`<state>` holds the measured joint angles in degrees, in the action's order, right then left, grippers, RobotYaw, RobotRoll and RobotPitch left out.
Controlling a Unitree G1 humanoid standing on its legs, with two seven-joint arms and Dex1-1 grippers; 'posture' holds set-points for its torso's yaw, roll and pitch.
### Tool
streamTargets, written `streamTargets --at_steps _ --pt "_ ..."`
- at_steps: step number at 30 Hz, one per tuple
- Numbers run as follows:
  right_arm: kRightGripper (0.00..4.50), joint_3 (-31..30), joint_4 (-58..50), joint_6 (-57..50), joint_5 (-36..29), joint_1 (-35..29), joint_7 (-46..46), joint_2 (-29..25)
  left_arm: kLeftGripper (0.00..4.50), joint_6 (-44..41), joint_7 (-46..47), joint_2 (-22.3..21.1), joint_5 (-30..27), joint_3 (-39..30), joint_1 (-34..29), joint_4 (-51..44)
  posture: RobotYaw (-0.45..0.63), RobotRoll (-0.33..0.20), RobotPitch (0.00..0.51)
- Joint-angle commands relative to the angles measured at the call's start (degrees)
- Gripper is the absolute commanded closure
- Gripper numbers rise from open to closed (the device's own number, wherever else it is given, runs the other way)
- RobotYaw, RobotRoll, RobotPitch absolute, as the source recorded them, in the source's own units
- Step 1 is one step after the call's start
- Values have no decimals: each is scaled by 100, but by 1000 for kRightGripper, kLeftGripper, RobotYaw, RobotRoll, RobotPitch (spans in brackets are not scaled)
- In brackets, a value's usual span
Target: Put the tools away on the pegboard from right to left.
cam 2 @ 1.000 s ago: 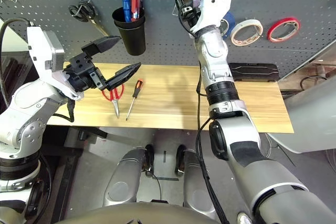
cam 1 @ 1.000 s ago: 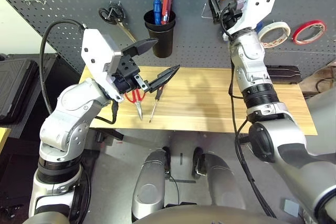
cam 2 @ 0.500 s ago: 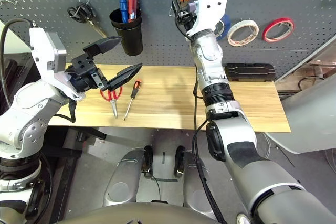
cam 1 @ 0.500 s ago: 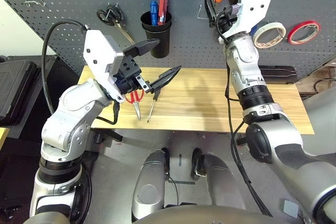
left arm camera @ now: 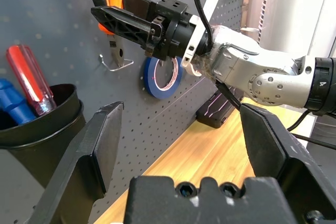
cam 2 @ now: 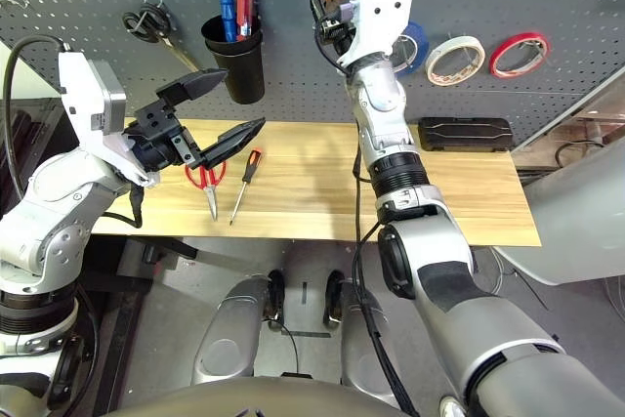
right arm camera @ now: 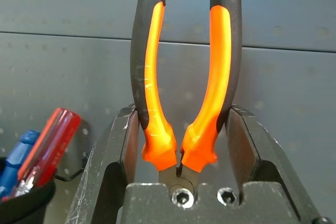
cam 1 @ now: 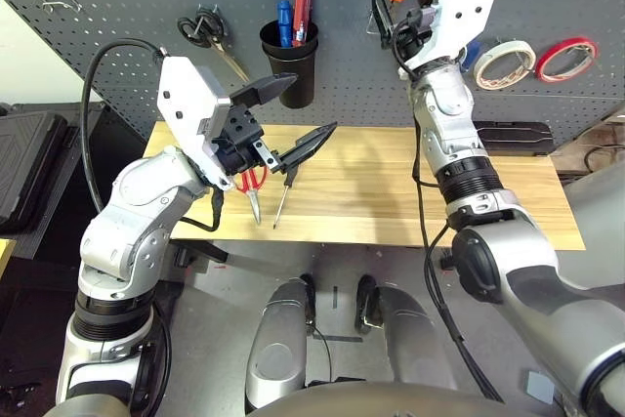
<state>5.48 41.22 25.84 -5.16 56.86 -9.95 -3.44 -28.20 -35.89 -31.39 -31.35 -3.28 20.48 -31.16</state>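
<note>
My right gripper point(right arm camera: 184, 129) is raised against the pegboard point(cam 1: 117, 7) and shut on the orange-and-black pliers point(right arm camera: 219, 61), gripping near their joint with the handles pointing up. A wire hook point(left arm camera: 116, 64) sits just beside the pliers. My left gripper point(cam 1: 312, 103) hangs open and empty above the left part of the table point(cam 1: 391, 192). Under it lie the red-handled scissors point(cam 2: 205, 178) and the slim screwdriver point(cam 2: 246, 178). The white tape roll point(cam 1: 506, 63) hangs on the board to the right.
A black cup point(cam 1: 290, 65) on the board holds a blue and a red screwdriver. Black-handled scissors point(cam 1: 203, 31) hang to its left. A blue tape roll point(cam 2: 410, 46) and a red tape roll point(cam 1: 564, 59) hang near the white one. A black case point(cam 1: 513, 134) lies at the table's back right.
My right arm has carried the pliers a little to the left along the pegboard, closer to the wire hook. The left arm has stayed put.
</note>
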Motion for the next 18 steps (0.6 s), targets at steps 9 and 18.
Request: streamTargets --at_steps 9,18 --pt "1861 -43 350 199 280 34 280 -61 0 3 11 19 28 96 -78 -93 275 0 196" --pt "1861 95 453 287 201 252 509 -104 0 21 3 32 54 168 -117 -106 271 0 199"
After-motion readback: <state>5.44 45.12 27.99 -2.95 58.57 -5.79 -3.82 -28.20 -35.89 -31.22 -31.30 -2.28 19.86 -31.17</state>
